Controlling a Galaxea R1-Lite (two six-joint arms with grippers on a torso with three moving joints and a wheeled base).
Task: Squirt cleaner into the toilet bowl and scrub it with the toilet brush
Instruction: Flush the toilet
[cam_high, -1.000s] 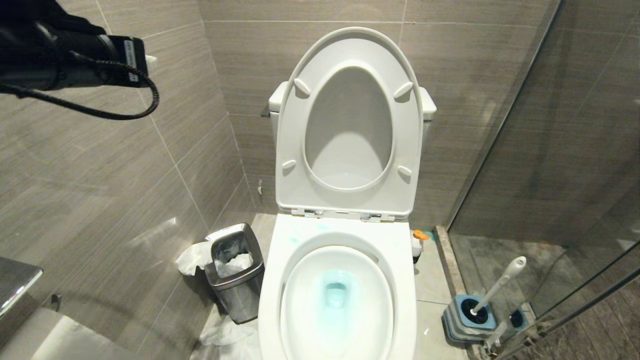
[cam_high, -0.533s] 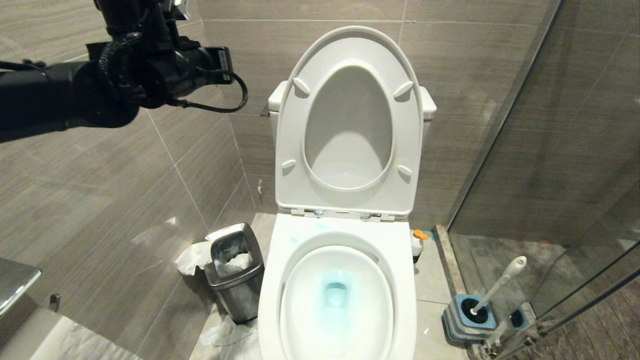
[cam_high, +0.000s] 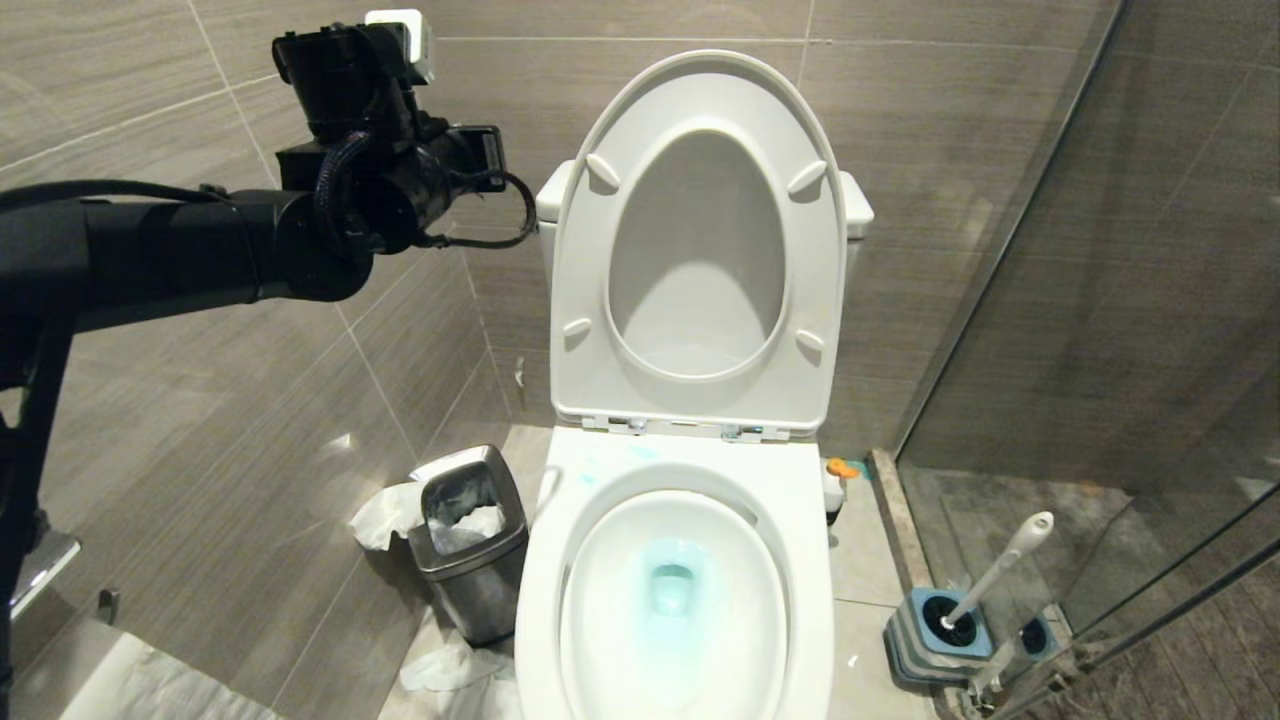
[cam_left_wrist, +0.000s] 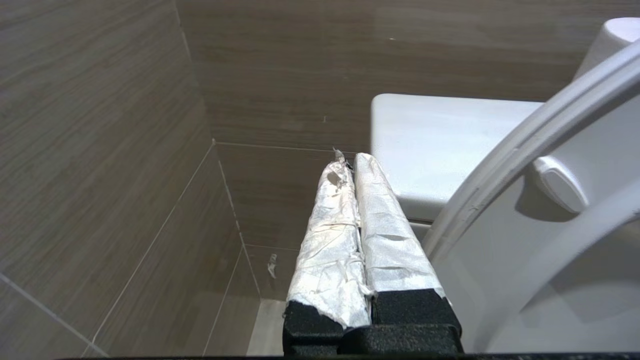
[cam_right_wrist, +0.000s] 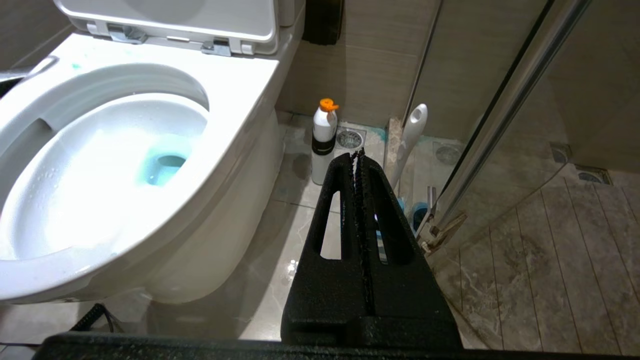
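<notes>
We find no text, brand, number or sign that we can read anywhere in these views. The white bottle (cam_right_wrist: 324, 132) with the orange cap beside the toilet bowl (cam_right_wrist: 240, 100) carries a dark band, but we make out no lettering on it. The small pale label on the left arm's wrist (cam_high: 492, 155) is too small for us to read, and the waste bin (cam_high: 470, 545) shows no print.
</notes>
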